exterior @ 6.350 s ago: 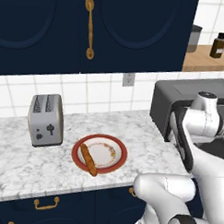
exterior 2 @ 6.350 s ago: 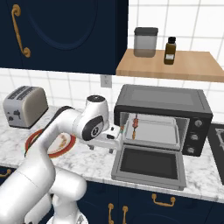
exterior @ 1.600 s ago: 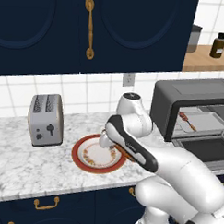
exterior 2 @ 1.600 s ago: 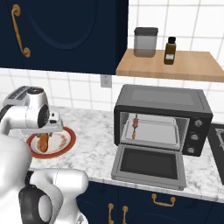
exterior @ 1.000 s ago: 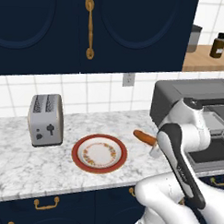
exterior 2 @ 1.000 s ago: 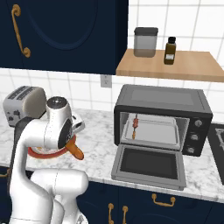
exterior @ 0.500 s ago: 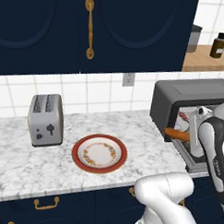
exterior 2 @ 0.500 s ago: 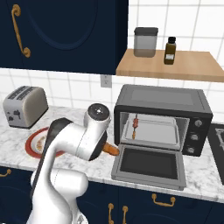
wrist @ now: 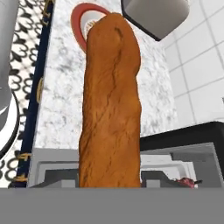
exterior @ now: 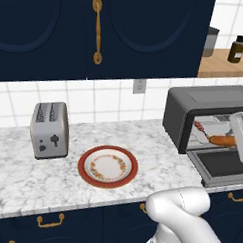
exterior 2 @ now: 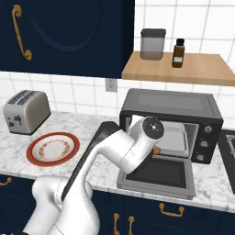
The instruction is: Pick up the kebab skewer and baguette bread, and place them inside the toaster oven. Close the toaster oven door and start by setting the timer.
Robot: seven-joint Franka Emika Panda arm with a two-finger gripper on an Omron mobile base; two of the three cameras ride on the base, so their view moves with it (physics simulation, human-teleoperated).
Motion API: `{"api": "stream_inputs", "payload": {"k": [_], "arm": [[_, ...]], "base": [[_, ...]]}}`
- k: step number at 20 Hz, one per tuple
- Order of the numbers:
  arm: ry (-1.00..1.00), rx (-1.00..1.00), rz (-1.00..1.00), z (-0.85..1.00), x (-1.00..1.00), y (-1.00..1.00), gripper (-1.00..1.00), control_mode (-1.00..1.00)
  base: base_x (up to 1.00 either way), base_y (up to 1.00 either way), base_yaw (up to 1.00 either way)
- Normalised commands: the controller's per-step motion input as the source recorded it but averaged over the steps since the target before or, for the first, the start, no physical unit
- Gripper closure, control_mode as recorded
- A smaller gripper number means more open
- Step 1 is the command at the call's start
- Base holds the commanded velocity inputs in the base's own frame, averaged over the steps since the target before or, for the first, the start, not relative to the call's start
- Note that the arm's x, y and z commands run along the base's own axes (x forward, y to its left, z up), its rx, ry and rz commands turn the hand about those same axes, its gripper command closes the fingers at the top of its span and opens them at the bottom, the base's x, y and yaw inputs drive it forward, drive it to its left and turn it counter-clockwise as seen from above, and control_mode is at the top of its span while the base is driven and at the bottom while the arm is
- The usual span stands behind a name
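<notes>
Far to the tool's left, the plate [exterior: 107, 166] on the desk [exterior: 51, 178] now lies bare, both foods gone from it. The tool pinches the baguette bread [exterior: 222, 141], which has travelled from the plate to the toaster oven [exterior: 204, 107] mouth, over the dropped toaster oven door [exterior 2: 156, 176]. Beside it the kebab skewer [exterior: 200, 129] already sits inside, so releasing the loaf comes next, then door and timer.

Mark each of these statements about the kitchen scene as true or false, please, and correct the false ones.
1. The toaster oven door is closed. False: it hangs open.
2. The plate holds no food. True.
3. The tool holds the baguette bread. True.
4. The kebab skewer lies on the plate. False: it is inside the toaster oven.
5. The silver toaster stands right of the plate. False: it stands to its left.
</notes>
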Motion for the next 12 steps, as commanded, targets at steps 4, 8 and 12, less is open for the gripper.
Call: {"api": "stream_inputs", "payload": {"k": [4, 8, 12], "arm": [[-0.16, -0.04, 0.16, 0.08, 0.54, -0.92, 1.0, -1.0], [-0.06, -0.07, 0.06, 0.0, 0.73, -0.47, 1.0, -1.0], [-0.09, -0.07, 0.0, -0.3, 0.7, -0.02, 1.0, -1.0]], "base": [[0.0, 0.0, 0.0], [0.0, 0.0, 0.0], [0.0, 0.0, 0.0]]}}
